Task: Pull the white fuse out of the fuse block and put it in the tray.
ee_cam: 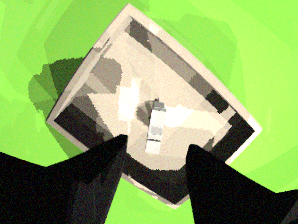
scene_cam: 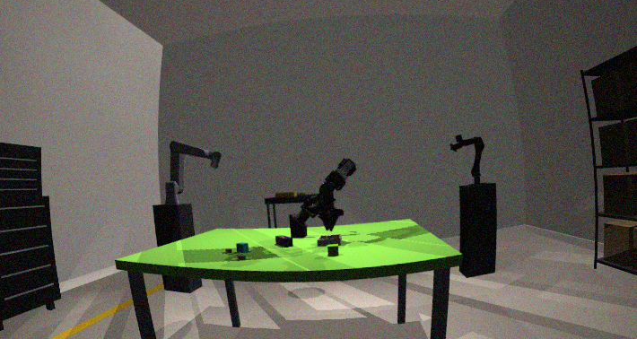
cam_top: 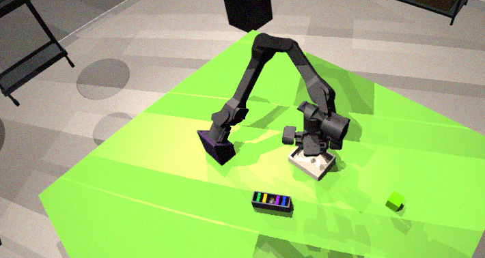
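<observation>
No readable text, label, brand, number or sign anywhere.

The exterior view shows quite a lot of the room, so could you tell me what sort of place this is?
Probably a workshop or robotics lab: other robot arms on pedestals, a dark drawer cabinet, and shelving with boxes surround the green table.

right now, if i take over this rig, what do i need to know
Gripper: open, holding nothing, above the tray.
White fuse: lying inside the tray, free of the fingers.
Fuse block: on the table nearer the front edge, apart from the arm; green, yellow, purple and blue fuses in place, middle slot vacated.
Done: pull, carry, release.
Left: lift the arm away without touching the tray contents or the block.
</observation>
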`<state>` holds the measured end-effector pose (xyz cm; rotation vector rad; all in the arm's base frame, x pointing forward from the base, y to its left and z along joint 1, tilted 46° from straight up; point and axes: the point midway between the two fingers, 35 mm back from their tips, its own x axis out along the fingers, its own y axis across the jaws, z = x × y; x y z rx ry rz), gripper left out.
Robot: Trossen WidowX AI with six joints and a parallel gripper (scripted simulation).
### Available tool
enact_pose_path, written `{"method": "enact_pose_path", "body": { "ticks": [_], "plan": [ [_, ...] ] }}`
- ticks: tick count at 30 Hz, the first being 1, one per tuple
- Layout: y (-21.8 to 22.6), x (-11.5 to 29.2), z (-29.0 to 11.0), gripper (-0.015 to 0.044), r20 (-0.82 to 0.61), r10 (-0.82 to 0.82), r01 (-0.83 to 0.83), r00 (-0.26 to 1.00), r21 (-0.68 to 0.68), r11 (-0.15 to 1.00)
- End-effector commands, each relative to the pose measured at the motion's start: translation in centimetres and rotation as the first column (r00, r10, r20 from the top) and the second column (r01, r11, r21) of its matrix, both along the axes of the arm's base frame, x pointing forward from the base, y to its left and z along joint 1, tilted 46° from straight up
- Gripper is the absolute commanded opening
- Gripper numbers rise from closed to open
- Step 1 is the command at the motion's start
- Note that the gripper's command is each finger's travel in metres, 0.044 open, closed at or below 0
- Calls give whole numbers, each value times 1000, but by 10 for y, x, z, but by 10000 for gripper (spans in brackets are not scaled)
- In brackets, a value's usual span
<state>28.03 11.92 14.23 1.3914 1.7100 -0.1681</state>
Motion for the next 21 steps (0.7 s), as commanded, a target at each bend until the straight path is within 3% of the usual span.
{"method": "enact_pose_path", "body": {
  "ticks": [1,4,9,21],
  "plan": [
    [0,0,0,263,0,1,-1,1000,0,1000],
    [-2,0,2,330,0,1,-1,1000,0,1000],
    [-26,-1,25,330,-2,-3,3,1000,0,1000],
    [-25,-2,24,330,-4,-4,4,1000,-4,1000]
  ]
}}
